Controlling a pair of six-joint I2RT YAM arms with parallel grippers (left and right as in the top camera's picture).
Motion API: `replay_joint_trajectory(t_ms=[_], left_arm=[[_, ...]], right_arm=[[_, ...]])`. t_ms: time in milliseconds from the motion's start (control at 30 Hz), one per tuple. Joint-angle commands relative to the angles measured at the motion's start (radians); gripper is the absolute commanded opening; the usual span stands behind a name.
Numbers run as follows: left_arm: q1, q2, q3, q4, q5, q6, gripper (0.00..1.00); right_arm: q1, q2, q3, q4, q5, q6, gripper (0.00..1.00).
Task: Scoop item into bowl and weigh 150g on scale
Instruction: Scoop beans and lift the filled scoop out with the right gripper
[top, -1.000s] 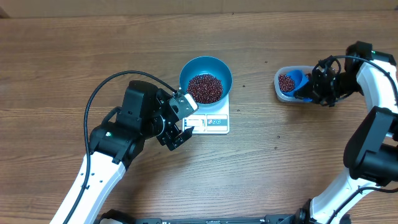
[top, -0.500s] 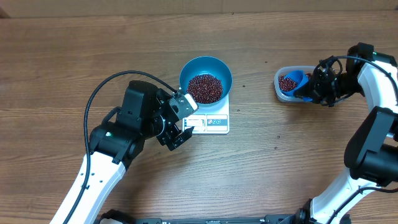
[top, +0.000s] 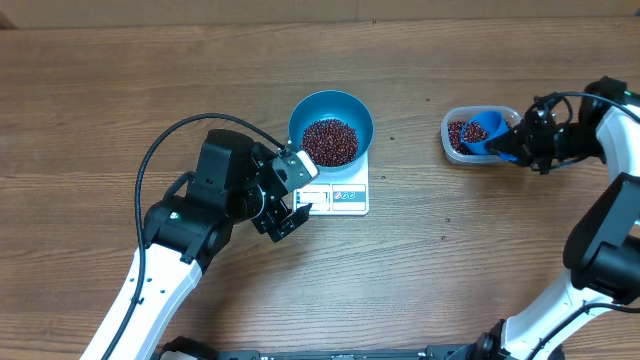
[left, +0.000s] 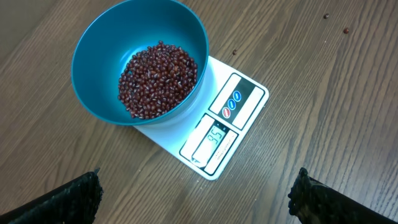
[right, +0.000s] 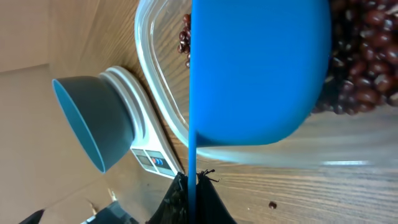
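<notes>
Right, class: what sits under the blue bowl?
The white scale. Its display end shows clearly; the bowl, holding beans, covers most of the weighing platform.

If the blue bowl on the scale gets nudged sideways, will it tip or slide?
Probably slides rather than tips: the bowl is wide, with beans pooled low. The smooth scale top likely gives little grip. A hard shove might scatter loose beans.

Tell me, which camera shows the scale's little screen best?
The left wrist view: the scale lies close below, its display facing the camera with digits showing. Overhead shows the scale small, the display too tiny to read. The right wrist view catches it sideways and far off, display unreadable.
</notes>
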Motion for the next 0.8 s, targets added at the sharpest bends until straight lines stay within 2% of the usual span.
replay_joint_trajectory(t_ms=[0,433,633,767], left_arm=[[0.005,0.003,0.027,0.0,0.008,-0.017,0.99],[0.005,0.003,0.027,0.0,0.008,-0.017,1.0],[0.005,0.003,0.027,0.0,0.008,-0.017,1.0],[0.005,0.003,0.027,0.0,0.008,-0.017,0.99]], right_arm=[[-0.013,0.007,-0.005,-0.014,-0.055,-0.069,0.04],[-0.029,0.007,-0.005,-0.055,-0.166,-0.174,0.04],[-0.05,0.006,-0.004,-0.112,-0.287,-0.3,0.04],[-0.054,0.006,-0.003,-0.147,-0.3,-0.357,0.04]])
